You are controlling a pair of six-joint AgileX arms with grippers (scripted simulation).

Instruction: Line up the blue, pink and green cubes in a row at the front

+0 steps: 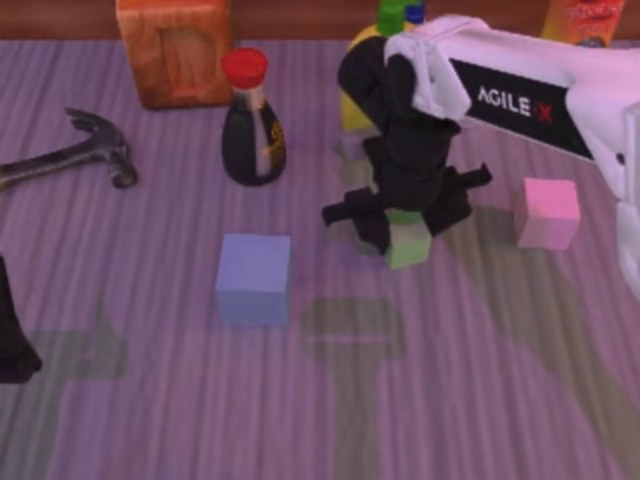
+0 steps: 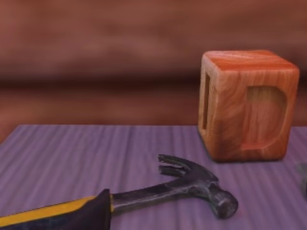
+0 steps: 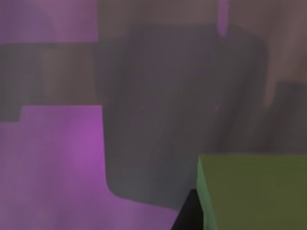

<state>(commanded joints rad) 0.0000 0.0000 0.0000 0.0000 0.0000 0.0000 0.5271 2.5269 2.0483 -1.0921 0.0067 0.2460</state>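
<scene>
The periwinkle blue cube [image 1: 253, 278] rests on the purple table left of centre. At the right stands the light pink cube [image 1: 547, 212]. My right gripper [image 1: 405, 225] hangs near the middle, shut on the small olive green cube [image 1: 409, 244], which is lifted; their shadow falls on the table in front. The right wrist view shows the green cube [image 3: 254, 191] close up beside one dark finger [image 3: 191, 213]. My left arm [image 1: 10, 340] stays parked at the table's left edge.
A hammer [image 1: 75, 150] [image 2: 144, 196] lies at the back left. Behind it stands a wooden box [image 1: 175, 50] [image 2: 247, 105]. A dark red-capped bottle [image 1: 251, 120] is behind the blue cube. A yellow bottle [image 1: 392, 15] and an orange pack [image 1: 590, 20] line the back edge.
</scene>
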